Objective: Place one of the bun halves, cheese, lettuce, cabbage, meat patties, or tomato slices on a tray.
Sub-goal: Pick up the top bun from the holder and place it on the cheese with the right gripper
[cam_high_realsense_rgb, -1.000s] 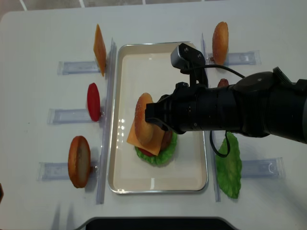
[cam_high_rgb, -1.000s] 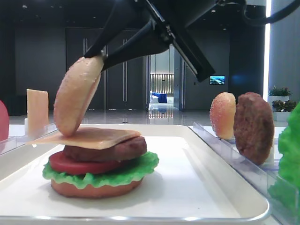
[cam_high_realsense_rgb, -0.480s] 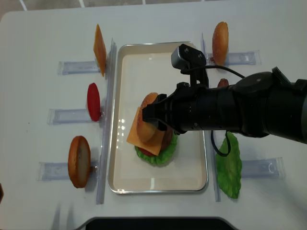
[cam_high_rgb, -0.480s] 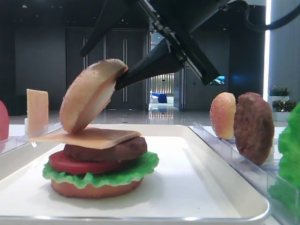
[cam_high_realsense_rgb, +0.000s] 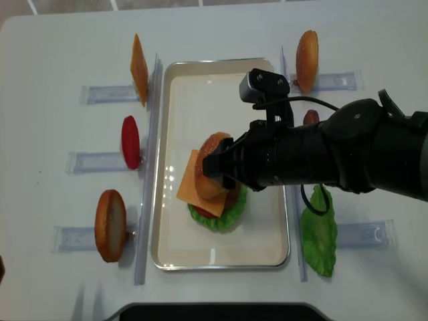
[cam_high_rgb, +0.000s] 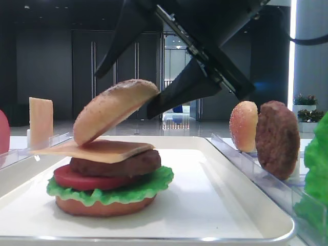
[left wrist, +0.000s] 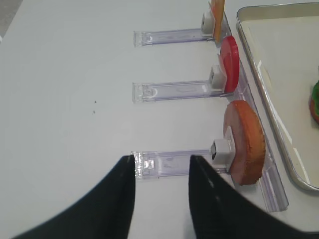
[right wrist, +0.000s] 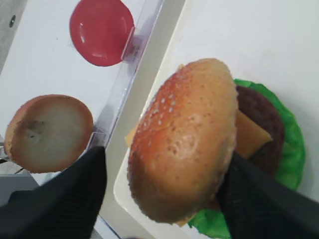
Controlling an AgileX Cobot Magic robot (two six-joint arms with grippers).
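- Close to the front, a big white tray (cam_high_rgb: 241,205) sits on the white table (cam_high_realsense_rgb: 60,67).
- On the tray is a stack. From the bottom up: a flat bottom bun (cam_high_rgb: 102,206), green lettuce (cam_high_rgb: 148,185), a red tomato slice (cam_high_rgb: 84,180), a brown meat patty (cam_high_rgb: 123,165) and a square of cheese (cam_high_rgb: 97,150).
- The bun top (cam_high_rgb: 114,107) leans on the cheese. Its left edge touches the cheese and its right side is tipped up in the air.
- The right claw (right wrist: 162,191) is spread wide, with one black finger (right wrist: 60,199) on each side of the bun top. In the low front view one finger touches the raised side of the bun, but the claw is not squeezing it.
- To the right of the tray, in clear racks, stand another speckled bun (cam_high_rgb: 243,126), a second meat patty (cam_high_rgb: 277,139) and a loose lettuce leaf (cam_high_realsense_rgb: 319,231).
- To the left of the tray, more food stands on edge in clear racks (left wrist: 174,90): a bun half (left wrist: 244,142), a red tomato disc (left wrist: 230,63) and, at the far end, a spare cheese slice (cam_high_realsense_rgb: 139,69).
- The left claw (left wrist: 160,196) hangs low over the table beside the nearest left rack. Its two black fingers are apart and hold nothing.
- Far behind it all is a dark hall with a lit doorway (cam_high_rgb: 177,105).
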